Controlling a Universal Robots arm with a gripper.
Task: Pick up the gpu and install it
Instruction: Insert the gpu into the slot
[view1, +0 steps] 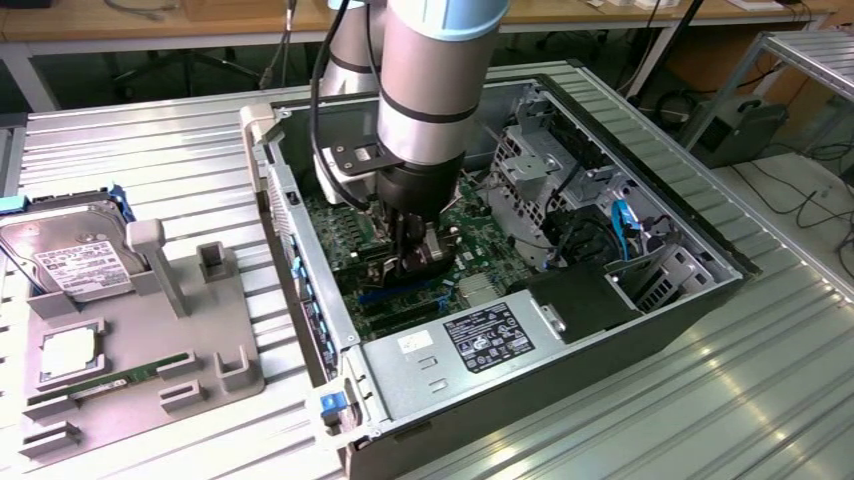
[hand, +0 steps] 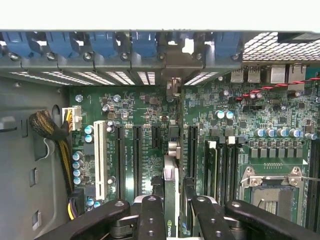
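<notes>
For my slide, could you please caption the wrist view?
Claw holding the gpu edge-on above the motherboard slots.

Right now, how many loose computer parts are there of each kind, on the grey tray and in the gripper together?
hard drive: 1
memory stick: 1
square silver chip: 1
gpu: 1, held edge-on in the gripper over the motherboard
Total: 4

surface: ribbed metal table (view1: 747, 400) catching light | rear: wooden benches (view1: 160, 25) standing behind | floor: cables (view1: 814, 200) lying at exterior view's right
</notes>
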